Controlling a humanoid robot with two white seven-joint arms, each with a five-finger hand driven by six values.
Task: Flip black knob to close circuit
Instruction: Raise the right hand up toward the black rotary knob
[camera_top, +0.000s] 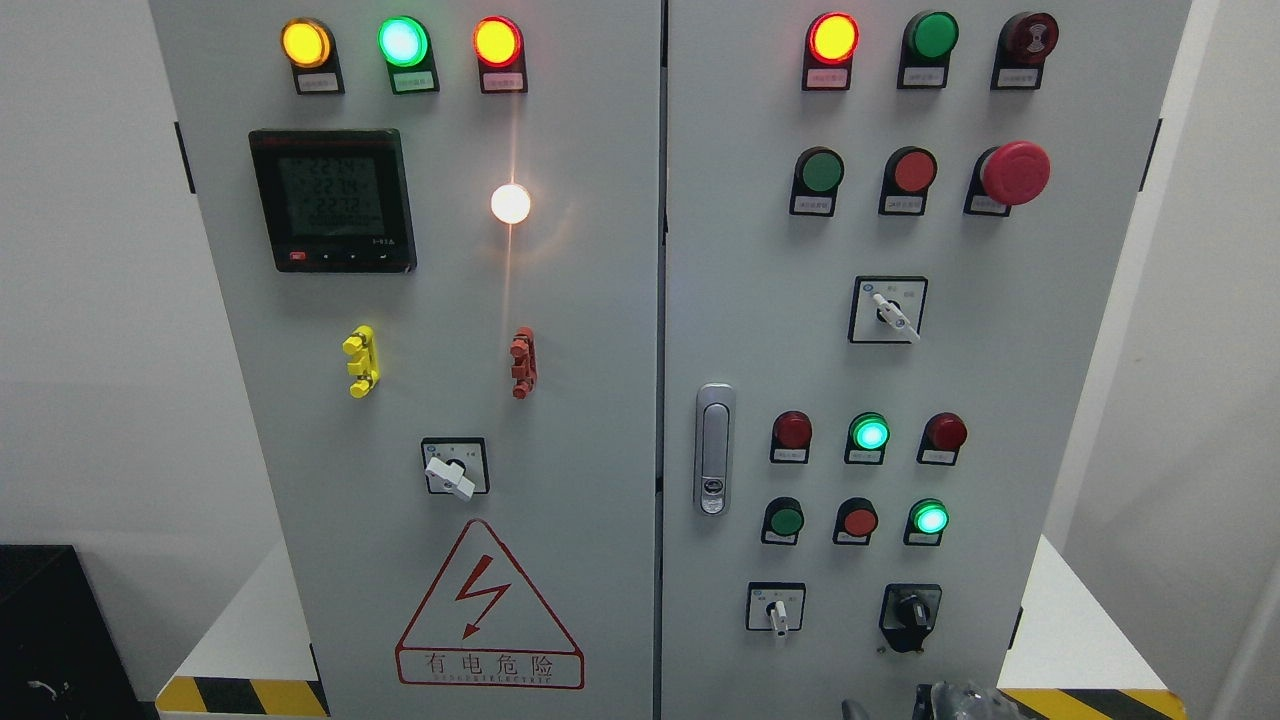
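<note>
Right hand (955, 698) barely in frame at bottom edge, just below black knob (911, 612). Not touching it. Finger spread: can't tell.

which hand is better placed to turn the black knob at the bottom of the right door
Likely the right. The black knob sits low on the right door, and the only robot hand showing is a grey part at the bottom edge just below it, right of the middle. Its fingers can't be made out. The left arm isn't in view.
</note>
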